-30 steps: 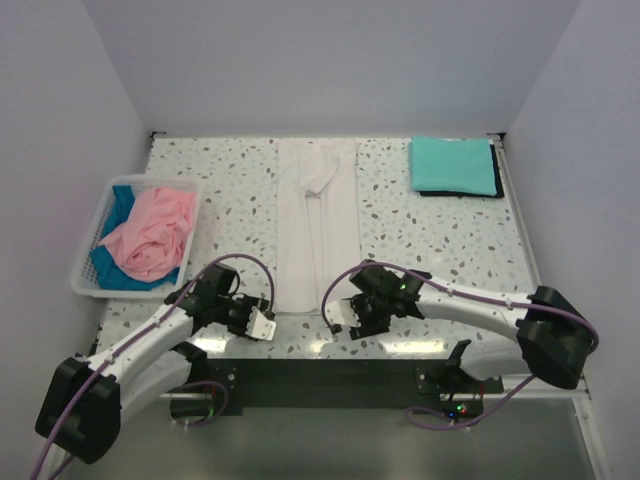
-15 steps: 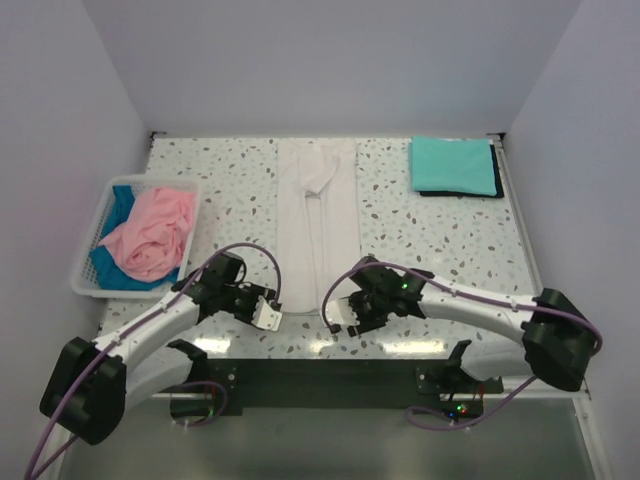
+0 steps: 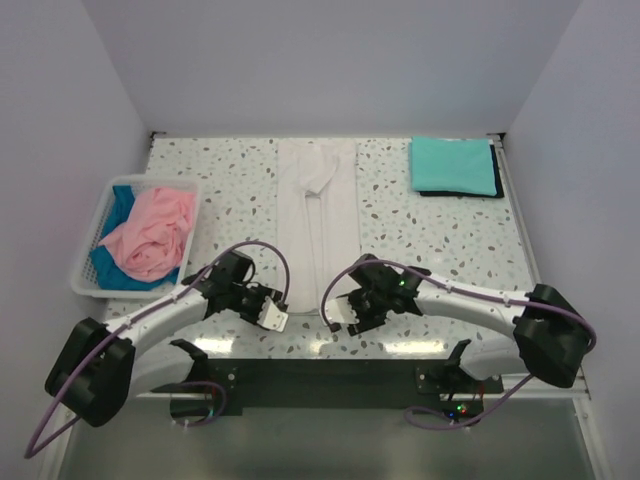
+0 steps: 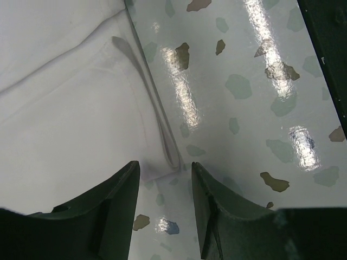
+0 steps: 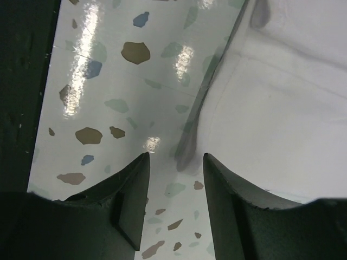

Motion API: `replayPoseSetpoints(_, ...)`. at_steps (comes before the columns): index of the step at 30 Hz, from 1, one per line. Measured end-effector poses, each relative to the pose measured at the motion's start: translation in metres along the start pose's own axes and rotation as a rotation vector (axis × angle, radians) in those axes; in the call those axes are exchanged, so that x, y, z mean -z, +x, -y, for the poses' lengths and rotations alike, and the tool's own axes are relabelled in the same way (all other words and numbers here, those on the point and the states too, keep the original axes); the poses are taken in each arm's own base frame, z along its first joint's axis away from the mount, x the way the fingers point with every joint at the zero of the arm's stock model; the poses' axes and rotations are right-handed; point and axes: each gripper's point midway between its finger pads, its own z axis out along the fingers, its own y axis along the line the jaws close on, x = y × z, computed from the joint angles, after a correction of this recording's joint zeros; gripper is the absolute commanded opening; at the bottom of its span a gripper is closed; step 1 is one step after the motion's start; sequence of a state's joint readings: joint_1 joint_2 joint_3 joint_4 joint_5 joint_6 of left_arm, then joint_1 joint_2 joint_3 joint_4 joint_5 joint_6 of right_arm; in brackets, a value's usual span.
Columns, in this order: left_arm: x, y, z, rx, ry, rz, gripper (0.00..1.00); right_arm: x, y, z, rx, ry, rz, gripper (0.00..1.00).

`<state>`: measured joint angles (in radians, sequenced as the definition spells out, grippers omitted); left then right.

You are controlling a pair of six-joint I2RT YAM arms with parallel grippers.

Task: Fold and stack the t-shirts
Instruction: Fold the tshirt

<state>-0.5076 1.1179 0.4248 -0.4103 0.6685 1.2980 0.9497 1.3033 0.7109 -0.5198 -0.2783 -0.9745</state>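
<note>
Jaws on both arms stand parted and hold nothing. The left gripper (image 4: 165, 169) straddles the near left corner of the white shirt (image 3: 318, 225), the hem lying between its fingers (image 4: 116, 203), and the right gripper (image 5: 174, 161) does the same at the near right corner. The shirt lies flat as a long narrow strip down the middle of the table (image 3: 430, 250), its sides already turned in, its near hem at the grippers and its other end by the far edge. To my eye the step in hand is to pinch these two corners and carry the hem toward the far end for a crosswise fold. Doing it well means both pairs of fingers going low enough to take every layer of the doubled edge, closing together, then travelling level so the strip does not skew or fall open. Cloth this soft will likely sag between the grips, so some tension across the hem should help. The teal shirt (image 3: 455, 165) sits folded at the far right, well apart. The basket (image 3: 88, 285) at the left holds the pink shirt (image 3: 150, 235) crumpled over the blue shirt (image 3: 122, 200). Nothing lies in the fold's path; the only hazard I see is the cables (image 3: 260, 248) looping near the hem.
</note>
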Motion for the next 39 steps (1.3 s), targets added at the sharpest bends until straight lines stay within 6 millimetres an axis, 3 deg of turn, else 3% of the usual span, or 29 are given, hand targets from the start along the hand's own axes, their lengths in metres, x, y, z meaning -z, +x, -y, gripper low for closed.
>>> replayPoseSetpoints(4,-0.004,0.002,0.001,0.005,0.010,-0.003,0.48,-0.007,0.012,0.005,-0.036,0.000,-0.020,0.47)
replayPoseSetpoints(12,-0.012,0.001,-0.004,0.002,0.019,-0.001,0.45,-0.017,0.017,0.007,-0.040,-0.013,-0.030,0.43)
replayPoseSetpoints(17,-0.016,0.001,-0.009,0.000,0.025,-0.003,0.40,-0.023,0.020,0.007,-0.028,-0.023,-0.034,0.35)
replayPoseSetpoints(20,-0.016,0.002,-0.010,0.004,0.029,-0.008,0.33,-0.025,0.019,0.009,-0.021,-0.020,-0.030,0.25)
replayPoseSetpoints(25,-0.018,0.004,-0.009,0.008,0.035,-0.019,0.13,-0.028,0.018,0.013,-0.010,-0.006,-0.025,0.03)
replayPoseSetpoints(28,-0.018,0.004,-0.009,0.020,0.034,-0.028,0.00,-0.027,0.018,0.014,-0.013,-0.004,-0.025,0.00)
replayPoseSetpoints(33,-0.015,-0.016,-0.007,-0.023,0.026,-0.011,0.00,-0.017,0.016,0.008,-0.051,-0.003,-0.022,0.00)
replayPoseSetpoints(39,0.001,-0.054,0.001,-0.027,0.008,0.050,0.00,0.025,-0.010,-0.002,-0.089,0.034,0.053,0.00)
